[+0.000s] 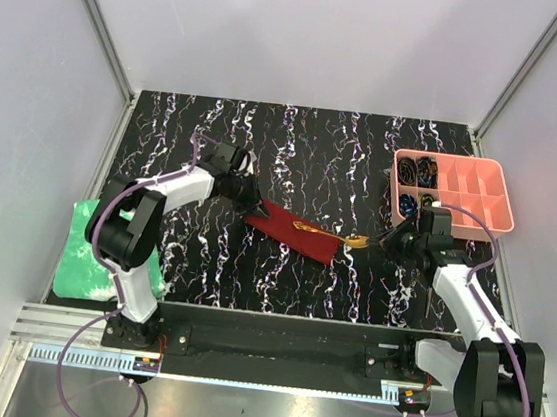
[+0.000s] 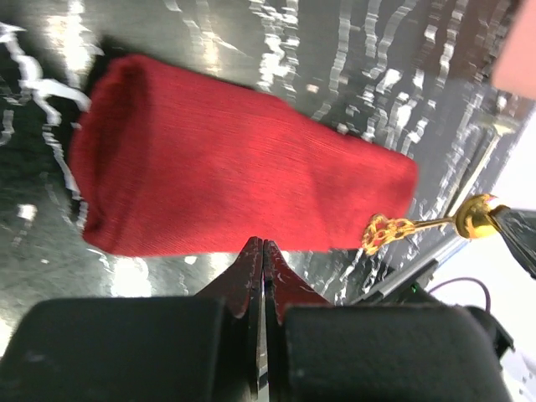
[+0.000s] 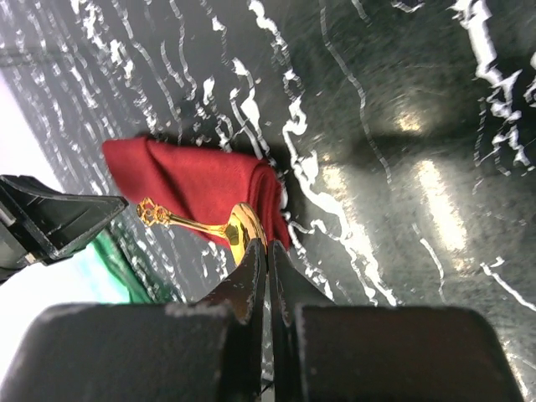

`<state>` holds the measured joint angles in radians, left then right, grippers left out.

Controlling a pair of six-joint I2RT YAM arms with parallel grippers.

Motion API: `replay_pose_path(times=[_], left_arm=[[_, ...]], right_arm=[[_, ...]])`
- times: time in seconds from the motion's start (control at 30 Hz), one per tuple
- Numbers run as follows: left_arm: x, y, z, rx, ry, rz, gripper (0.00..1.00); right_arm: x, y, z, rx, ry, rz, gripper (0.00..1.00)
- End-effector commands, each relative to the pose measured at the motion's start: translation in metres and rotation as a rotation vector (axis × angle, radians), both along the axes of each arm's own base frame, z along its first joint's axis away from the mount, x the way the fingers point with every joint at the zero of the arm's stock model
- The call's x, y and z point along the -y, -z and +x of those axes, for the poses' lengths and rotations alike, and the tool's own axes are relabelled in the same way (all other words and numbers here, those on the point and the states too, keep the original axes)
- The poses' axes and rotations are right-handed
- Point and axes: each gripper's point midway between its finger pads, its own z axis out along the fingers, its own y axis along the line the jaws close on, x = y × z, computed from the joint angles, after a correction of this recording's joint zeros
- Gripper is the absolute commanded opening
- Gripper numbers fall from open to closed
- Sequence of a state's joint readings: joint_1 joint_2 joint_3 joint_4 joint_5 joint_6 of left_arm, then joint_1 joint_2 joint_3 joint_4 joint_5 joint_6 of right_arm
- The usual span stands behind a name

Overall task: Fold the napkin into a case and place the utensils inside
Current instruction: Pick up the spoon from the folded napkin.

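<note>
The dark red napkin (image 1: 291, 230) lies folded as a narrow strip at the table's middle; it also shows in the left wrist view (image 2: 234, 176) and the right wrist view (image 3: 193, 176). My left gripper (image 1: 252, 205) is shut, its tips (image 2: 262, 247) at the strip's left end; I see nothing between the jaws. My right gripper (image 1: 377, 243) is shut on the bowl of a gold spoon (image 3: 239, 228). The spoon's ornate handle (image 1: 321, 232) reaches over the strip's right end. I cannot tell whether it touches the cloth. No fork is in view.
A pink compartment tray (image 1: 495, 208) with dark coiled items stands at the back right, just behind the right arm. A bright green crinkled sheet (image 1: 82, 257) lies at the table's left edge beside the left arm's base.
</note>
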<state>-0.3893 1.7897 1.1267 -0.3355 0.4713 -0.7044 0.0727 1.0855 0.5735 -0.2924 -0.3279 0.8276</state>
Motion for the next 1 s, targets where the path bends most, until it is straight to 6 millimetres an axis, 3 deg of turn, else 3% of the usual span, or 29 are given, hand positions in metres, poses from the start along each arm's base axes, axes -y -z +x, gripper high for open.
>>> replay_pose_path(times=[0.0,0.43,0.7,0.97], left_arm=[[-0.003,-0.008,0.029,0.060,-0.061,0.012,0.00],[-0.019,0.012,0.033,0.042,-0.097,0.043,0.00],[-0.021,0.024,0.029,0.010,-0.100,0.049,0.00],[-0.018,0.026,0.028,0.001,-0.102,0.039,0.00]], right_arm=[[0.004,-0.010,0.020,0.054,0.035,-0.040,0.00],[0.000,0.001,0.039,0.055,0.014,-0.129,0.00],[-0.030,0.000,0.055,0.057,-0.012,-0.104,0.00],[-0.061,0.010,0.054,0.009,0.037,-0.056,0.00]])
